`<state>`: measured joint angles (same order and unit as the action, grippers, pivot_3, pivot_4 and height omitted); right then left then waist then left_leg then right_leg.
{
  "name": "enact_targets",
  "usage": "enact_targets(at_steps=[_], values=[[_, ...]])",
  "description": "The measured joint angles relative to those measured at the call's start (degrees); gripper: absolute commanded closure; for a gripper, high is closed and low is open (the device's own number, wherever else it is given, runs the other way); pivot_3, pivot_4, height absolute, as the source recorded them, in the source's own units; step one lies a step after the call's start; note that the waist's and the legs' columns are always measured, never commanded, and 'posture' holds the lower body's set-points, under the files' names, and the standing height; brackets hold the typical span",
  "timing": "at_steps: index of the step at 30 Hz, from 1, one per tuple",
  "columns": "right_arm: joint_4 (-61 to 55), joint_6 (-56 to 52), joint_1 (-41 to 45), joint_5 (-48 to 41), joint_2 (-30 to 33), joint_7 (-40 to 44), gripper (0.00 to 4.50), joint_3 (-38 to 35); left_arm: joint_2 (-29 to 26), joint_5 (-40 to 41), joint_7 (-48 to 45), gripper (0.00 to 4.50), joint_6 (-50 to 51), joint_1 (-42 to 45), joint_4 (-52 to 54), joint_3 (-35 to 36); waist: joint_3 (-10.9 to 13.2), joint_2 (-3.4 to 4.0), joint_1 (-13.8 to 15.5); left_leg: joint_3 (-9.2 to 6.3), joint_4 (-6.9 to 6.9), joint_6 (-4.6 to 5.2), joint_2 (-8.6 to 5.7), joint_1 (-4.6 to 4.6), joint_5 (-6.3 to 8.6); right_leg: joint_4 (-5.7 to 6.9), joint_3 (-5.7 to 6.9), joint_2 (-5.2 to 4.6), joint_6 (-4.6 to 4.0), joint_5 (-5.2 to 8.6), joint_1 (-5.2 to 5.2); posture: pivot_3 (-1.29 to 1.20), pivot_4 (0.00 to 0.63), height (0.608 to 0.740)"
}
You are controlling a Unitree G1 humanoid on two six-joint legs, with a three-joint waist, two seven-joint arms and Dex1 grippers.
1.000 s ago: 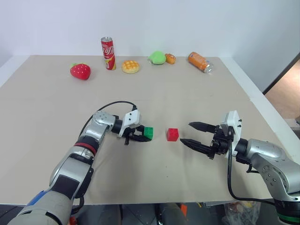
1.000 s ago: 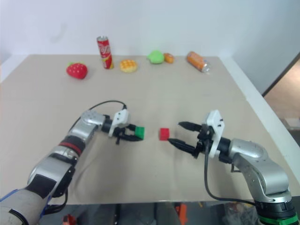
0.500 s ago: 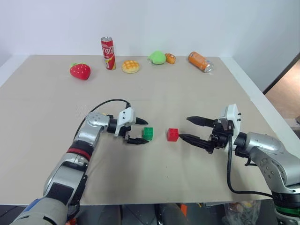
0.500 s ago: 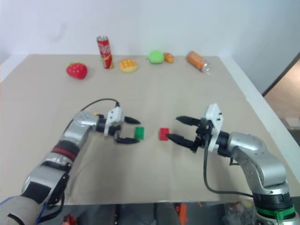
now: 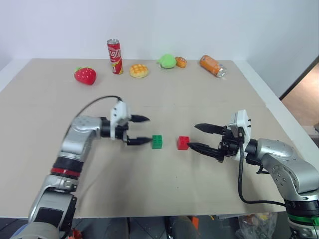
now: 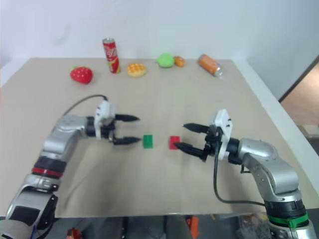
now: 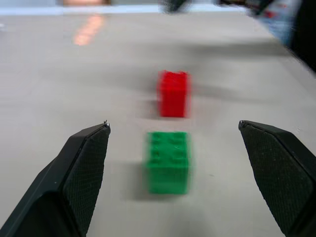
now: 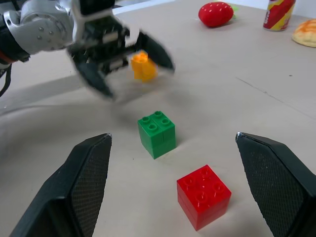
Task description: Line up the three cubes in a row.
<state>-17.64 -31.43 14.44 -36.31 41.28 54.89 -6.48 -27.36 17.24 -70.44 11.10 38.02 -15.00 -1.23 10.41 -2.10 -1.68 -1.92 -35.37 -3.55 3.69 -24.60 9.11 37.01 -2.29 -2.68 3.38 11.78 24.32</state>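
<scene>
Cubes green and red sit paired on the bench; both grippers, left and right, gape empty. Risk: fetching the orange cube may knock them.

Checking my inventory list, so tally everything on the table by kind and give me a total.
Studded cubes: 3, green, red, orange
Soda cans: 2, upright red, orange lying down
Toy foods: 4, strawberry, bun, green piece, small orange piece
Total: 9
</scene>
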Motion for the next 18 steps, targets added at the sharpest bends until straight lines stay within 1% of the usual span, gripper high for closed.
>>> enact_targets(at_steps=[3, 5, 8, 10, 14, 18], values=[[0.0, 0.1, -0.1, 0.1, -0.1, 0.0, 0.32, 0.0, -2.4, 2.1, 4.5, 0.18, 2.6, -2.2, 4.5, 4.7, 0.0, 0.02, 0.0, 0.03, 0.01, 0.0, 0.0, 0.02, 0.01, 0.0, -0.03, 0.0, 0.01, 0.01, -0.03, 0.0, 0.15, 0.74], [0.0, 0.1, 0.0, 0.1, -0.1, 0.0, 0.32, 0.1, -3.3, 4.2, 7.9, 0.18, 6.0, -7.4, 10.5, 7.2, 0.0, 0.02, 0.0, 0.09, 0.01, 0.01, 0.0, 0.02, 0.02, -0.01, -0.1, -0.01, 0.03, 0.02, -0.02, 0.0, 0.15, 0.74], [0.0, 0.1, 0.7, 0.6, -0.4, -0.2, 0.32, 0.4, -3.9, 5.9, 11.3, 0.18, 10.4, -12.1, 15.6, 9.0, 0.0, 0.02, 0.0, 0.09, 0.0, 0.01, 0.01, 0.03, 0.02, 0.0, -0.1, -0.01, 0.03, 0.02, 0.0, 0.0, 0.15, 0.74], [0.1, 0.4, 2.4, 1.5, -1.6, -1.3, 0.32, 1.7, -4.4, 6.6, 16.3, 0.18, 14.5, -17.2, 20.8, 11.4, 0.0, 0.03, 0.0, 0.1, 0.0, 0.01, 0.01, 0.09, 0.02, 0.0, -0.12, 0.0, 0.0, 0.0, -0.02, 0.0, 0.15, 0.74], [-0.3, 0.5, 4.4, 2.7, -3.9, -3.8, 0.32, 3.9, -4.4, 5.3, 23.7, 0.18, 18.1, -24.5, 25.4, 12.1, 0.0, 0.03, 0.0, 0.13, 0.01, 0.01, 0.01, 0.13, 0.02, 0.0, -0.15, -0.01, -0.04, -0.03, -0.02, 0.0, 0.15, 0.74], [-2.0, -0.6, 6.9, 2.7, -5.5, -5.3, 0.32, 5.2, -1.3, 5.1, 31.6, 0.18, 21.5, -26.1, 27.9, 12.8, 0.0, 0.04, 0.4, 0.13, -0.02, 0.01, -0.01, 0.07, 0.01, 0.0, -0.17, 0.0, -0.05, -0.03, -0.03, 0.0, 0.15, 0.74]])
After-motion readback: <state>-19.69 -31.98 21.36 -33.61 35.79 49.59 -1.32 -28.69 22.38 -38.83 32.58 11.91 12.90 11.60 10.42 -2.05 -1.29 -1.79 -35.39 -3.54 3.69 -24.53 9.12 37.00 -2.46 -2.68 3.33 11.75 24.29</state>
